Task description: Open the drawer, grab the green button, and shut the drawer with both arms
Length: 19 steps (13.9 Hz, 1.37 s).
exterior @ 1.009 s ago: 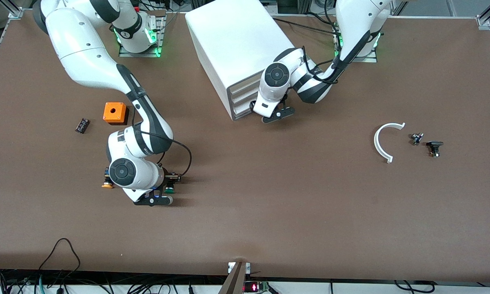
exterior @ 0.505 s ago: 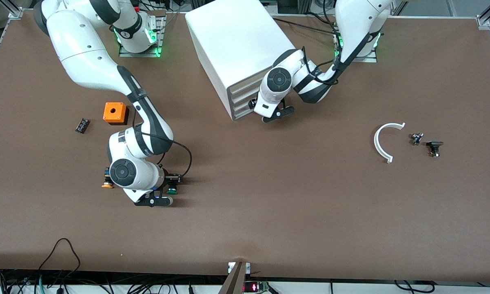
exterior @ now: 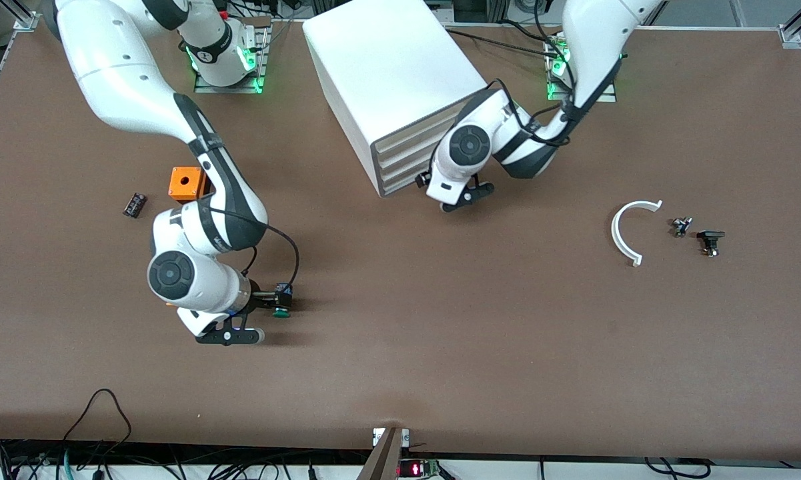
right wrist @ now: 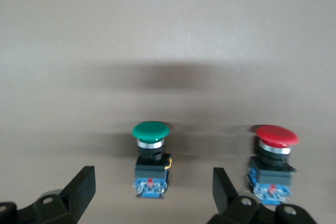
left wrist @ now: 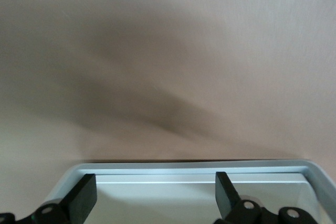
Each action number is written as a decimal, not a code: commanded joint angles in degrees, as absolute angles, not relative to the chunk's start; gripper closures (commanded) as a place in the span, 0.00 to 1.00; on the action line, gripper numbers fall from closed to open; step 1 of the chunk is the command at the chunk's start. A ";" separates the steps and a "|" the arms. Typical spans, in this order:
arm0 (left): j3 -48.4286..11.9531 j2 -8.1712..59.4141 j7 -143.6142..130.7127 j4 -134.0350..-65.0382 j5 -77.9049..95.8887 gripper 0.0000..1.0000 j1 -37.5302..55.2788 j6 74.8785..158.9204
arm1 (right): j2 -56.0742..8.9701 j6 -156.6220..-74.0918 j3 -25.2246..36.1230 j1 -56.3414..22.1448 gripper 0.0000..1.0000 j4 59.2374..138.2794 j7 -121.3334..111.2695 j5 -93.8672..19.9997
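The green-capped button [right wrist: 151,153] lies on its side on the brown table, with its blue rear between my right gripper's [right wrist: 153,192] spread fingers. It is not gripped. In the front view the button [exterior: 281,308] shows just beside the right gripper [exterior: 265,300], which is low over it. The white cabinet [exterior: 387,67] stands between the arm bases, and its four drawer fronts look flush. My left gripper [exterior: 427,180] is open at the lowest drawer [exterior: 400,184]. The left wrist view shows a white drawer rim [left wrist: 199,167] between the left gripper's [left wrist: 155,192] fingers.
A red-capped button [right wrist: 273,153] lies beside the green one. An orange box [exterior: 188,183] and a small black part [exterior: 134,204] lie toward the right arm's end. A white curved piece [exterior: 630,230] and two small parts [exterior: 680,227] [exterior: 709,241] lie toward the left arm's end.
The right arm has swung toward its own end of the table, uncovering more of the green button. The left gripper has shifted slightly away from the cabinet front, toward the front camera.
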State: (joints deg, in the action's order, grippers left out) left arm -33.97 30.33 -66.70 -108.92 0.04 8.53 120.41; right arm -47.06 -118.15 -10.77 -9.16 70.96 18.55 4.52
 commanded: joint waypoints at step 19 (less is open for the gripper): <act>-15.95 9.25 0.84 -87.09 0.26 0.01 -11.98 89.38 | -10.21 -96.69 -7.31 -1.67 0.01 84.63 12.84 2.82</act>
State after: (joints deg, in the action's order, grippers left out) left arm -23.84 15.27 -6.81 -82.75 -1.94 -14.97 89.26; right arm -15.12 -97.11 -9.08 -1.84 79.59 15.26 4.36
